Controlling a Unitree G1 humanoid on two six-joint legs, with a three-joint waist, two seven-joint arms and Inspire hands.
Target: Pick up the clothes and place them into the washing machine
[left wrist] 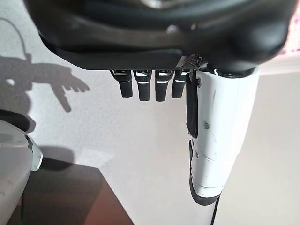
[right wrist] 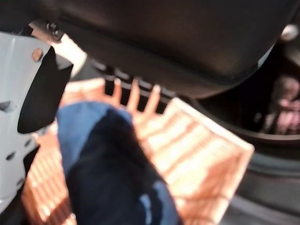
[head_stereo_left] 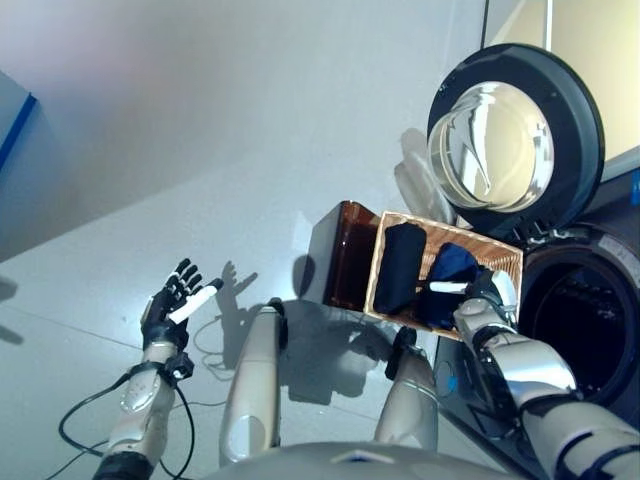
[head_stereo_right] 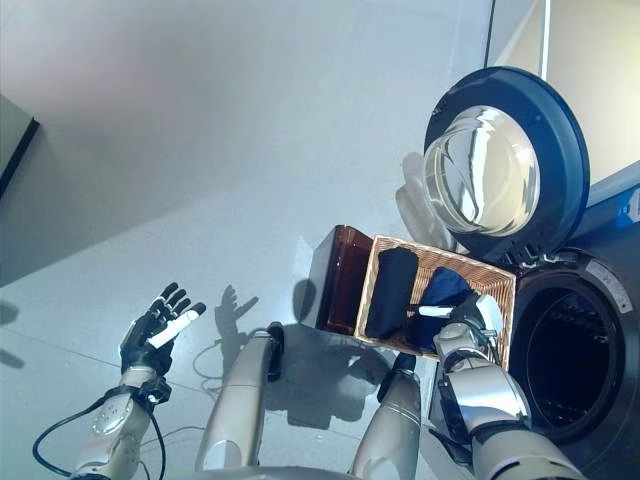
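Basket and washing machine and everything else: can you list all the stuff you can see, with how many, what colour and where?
wicker basket: one, light brown, on a stand beside the washing machine
black garment: one, rolled, in the basket's left part
blue garment: one, dark blue, in the basket's right part, under the right hand
stand: one, dark brown, under the basket, on the floor
washing machine: one, dark drum opening, at the right
washer door: one, dark rim with glass centre, swung open above the drum
floor: pale grey
left hand: dark with white thumb cover, open, empty, raised at the left
right hand: dark with white thumb cover, at the blue garment; grip unclear
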